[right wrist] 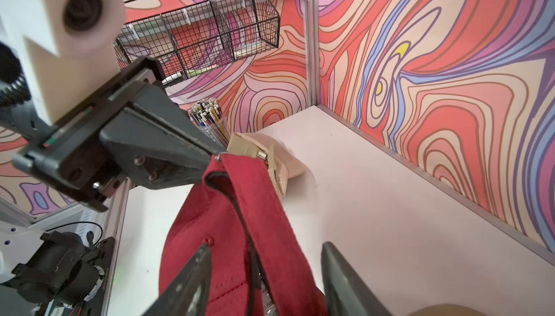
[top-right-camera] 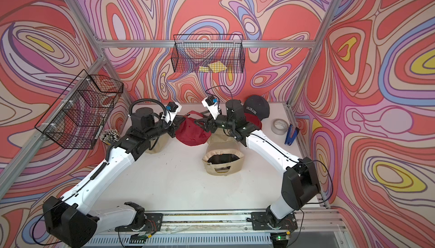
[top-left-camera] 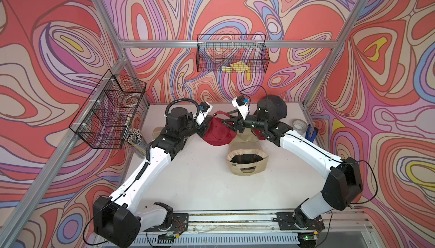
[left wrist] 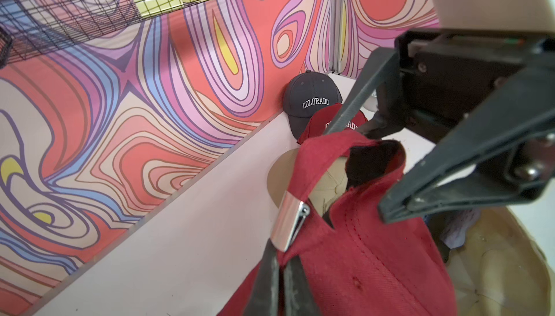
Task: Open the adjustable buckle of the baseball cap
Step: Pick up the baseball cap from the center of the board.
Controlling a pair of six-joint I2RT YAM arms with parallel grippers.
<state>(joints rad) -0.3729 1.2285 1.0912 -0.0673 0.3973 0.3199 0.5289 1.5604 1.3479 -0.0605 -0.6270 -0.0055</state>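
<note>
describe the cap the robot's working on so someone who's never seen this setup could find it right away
On the white table, look at the middle, toward the back. The red baseball cap sits there, pinched in the left claw next to its silver buckle. The beige caps, the grey Colorado cap and the second red cap lie ungripped.

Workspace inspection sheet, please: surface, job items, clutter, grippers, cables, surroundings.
Surface: white table, lightly scuffed.
Job's things: red cap between the arms; silver buckle on its strap.
Clutter: beige cap, second beige cap, grey cap, second red cap, tape roll, blue stapler, pen cup.
Grippers: left gripper shut on the strap next to the buckle; right gripper jaws open astride the cap.
Cables: black cable loops above the right wrist, free of the cap.
Surroundings: back wire basket holding yellow notes; side wire basket; patterned walls.
</note>
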